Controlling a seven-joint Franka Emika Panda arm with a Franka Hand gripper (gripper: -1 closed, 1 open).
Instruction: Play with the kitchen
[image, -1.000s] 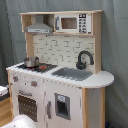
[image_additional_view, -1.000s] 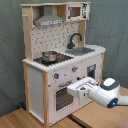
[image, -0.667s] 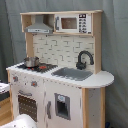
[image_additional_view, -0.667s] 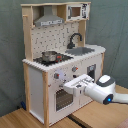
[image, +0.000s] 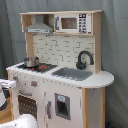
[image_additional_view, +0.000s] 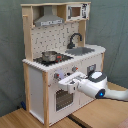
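kitchen (image_additional_view: 60, 60) stood on wooden floor (image_additional_view: 30, 120), against grey curtain (image_additional_view: 10, 50). small pot (image_additional_view: 49, 55) sat on stovetop, black faucet (image_additional_view: 75, 39) over sink, microwave (image: 70, 23) on top shelf beside grey hood (image: 39, 25). in second exterior view, white arm reached in from second exterior view's right; gripper (image_additional_view: 64, 82) was at oven door (image_additional_view: 64, 98), near its upper edge. clenched or released: cannot tell.

The gripper (image_additional_view: 64, 81) has advanced leftward across the kitchen's (image_additional_view: 37, 87) oven front.
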